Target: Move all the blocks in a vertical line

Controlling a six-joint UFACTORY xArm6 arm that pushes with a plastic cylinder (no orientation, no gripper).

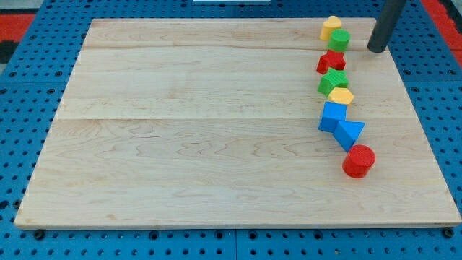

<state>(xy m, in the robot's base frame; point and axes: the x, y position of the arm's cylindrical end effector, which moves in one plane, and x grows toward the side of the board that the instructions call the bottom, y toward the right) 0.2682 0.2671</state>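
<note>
My tip (376, 50), a bare rod with no hand to open or close, rests on the counter (180, 130) just right of the green cylinder (339, 39). The column from the yellow block (330, 27) to the red cylinder (359, 161) drifts rightward. A careless push could knock neighbouring blocks crooked.

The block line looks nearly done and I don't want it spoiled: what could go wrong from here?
1. My tip sits just right of the green cylinder; a leftward push could knock it out of line.
2. The red cylinder sits furthest right; nudging it may disturb the touching blue triangle.
</note>
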